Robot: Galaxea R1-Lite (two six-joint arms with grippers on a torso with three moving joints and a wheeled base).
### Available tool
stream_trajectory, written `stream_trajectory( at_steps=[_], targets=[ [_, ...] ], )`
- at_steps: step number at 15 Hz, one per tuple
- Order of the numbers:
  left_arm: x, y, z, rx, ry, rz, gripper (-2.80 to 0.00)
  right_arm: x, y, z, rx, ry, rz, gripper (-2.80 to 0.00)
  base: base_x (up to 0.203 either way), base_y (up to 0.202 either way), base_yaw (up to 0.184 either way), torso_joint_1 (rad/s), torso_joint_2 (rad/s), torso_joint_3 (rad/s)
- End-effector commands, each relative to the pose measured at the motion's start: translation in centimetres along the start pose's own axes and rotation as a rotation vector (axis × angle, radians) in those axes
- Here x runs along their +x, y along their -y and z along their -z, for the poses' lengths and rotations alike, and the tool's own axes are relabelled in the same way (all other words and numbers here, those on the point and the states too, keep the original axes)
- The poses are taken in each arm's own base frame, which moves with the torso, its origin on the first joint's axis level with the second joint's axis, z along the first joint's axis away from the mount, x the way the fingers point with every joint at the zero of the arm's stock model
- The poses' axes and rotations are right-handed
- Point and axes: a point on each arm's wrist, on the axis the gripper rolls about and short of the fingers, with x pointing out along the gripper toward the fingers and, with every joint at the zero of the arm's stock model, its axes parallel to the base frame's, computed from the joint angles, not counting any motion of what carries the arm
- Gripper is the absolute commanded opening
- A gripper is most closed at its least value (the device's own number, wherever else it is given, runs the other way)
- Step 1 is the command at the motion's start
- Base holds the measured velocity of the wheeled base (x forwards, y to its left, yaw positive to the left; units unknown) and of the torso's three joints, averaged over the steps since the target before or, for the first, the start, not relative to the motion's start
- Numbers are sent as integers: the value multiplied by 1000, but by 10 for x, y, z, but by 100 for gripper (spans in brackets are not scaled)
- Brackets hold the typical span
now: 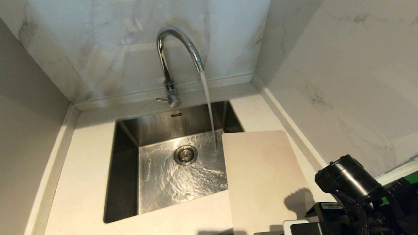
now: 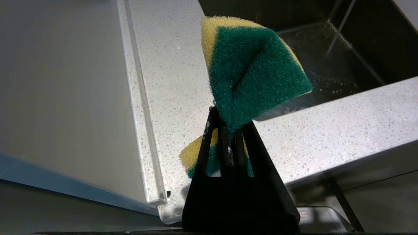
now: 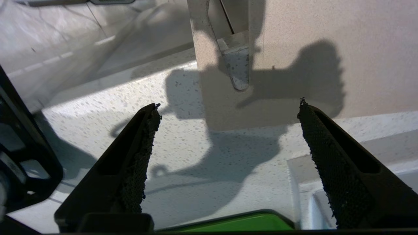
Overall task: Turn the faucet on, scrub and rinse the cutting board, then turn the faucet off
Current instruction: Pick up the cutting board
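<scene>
While water runs in a steady stream from the tall shiny chrome gooseneck faucet [image 1: 178,49], whose base stands on the worktop [image 1: 81,182] strip at the back edge of the sink, you can see the flow landing on the floor of the square stainless steel sink [image 1: 130,169] and spreading around the round drain [image 1: 185,154]. Your large thin cream-white plastic cutting board [image 1: 261,176] lies flat on the worktop along the sink's right edge, its far left corner jutting over the basin just beside the falling stream. Your right claw [image 3: 228,107] stands wide apart with nothing between its black textured fingers [image 3: 143,147]; it hovers over the speckled worktop near the board's short end, where the elongated handle slot [image 3: 236,65] shows in the right wrist view, and its shadow falls across both board and worktop. A bright green flat object [image 3: 238,223] sits close under that claw at the near edge. Your left claw [image 2: 228,130] is clamped tight on a green-and-yellow scrubbing sponge [image 2: 254,68], folded and pinched at its middle, held above the worktop near the sink's rim. In the head view, only the right arm's black wrist shows, at the lower right corner.
</scene>
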Motion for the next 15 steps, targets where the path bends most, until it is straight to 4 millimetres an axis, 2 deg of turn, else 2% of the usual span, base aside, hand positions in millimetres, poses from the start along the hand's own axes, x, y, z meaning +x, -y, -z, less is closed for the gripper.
stream_trajectory(
  at_steps=[1,5,15],
  targets=[
    [0,0,0,0,-1,0,-280,2,0,-1,-19,-6,-11,0,0,0,0,0,0,0],
    [0,0,0,0,-1,0,-280,0,-4,2,-16,-6,-10,0,0,0,0,0,0,0],
    [0,0,0,0,-1,0,-280,-6,-2,2,-9,9,16,0,0,0,0,0,0,0]
  ],
)
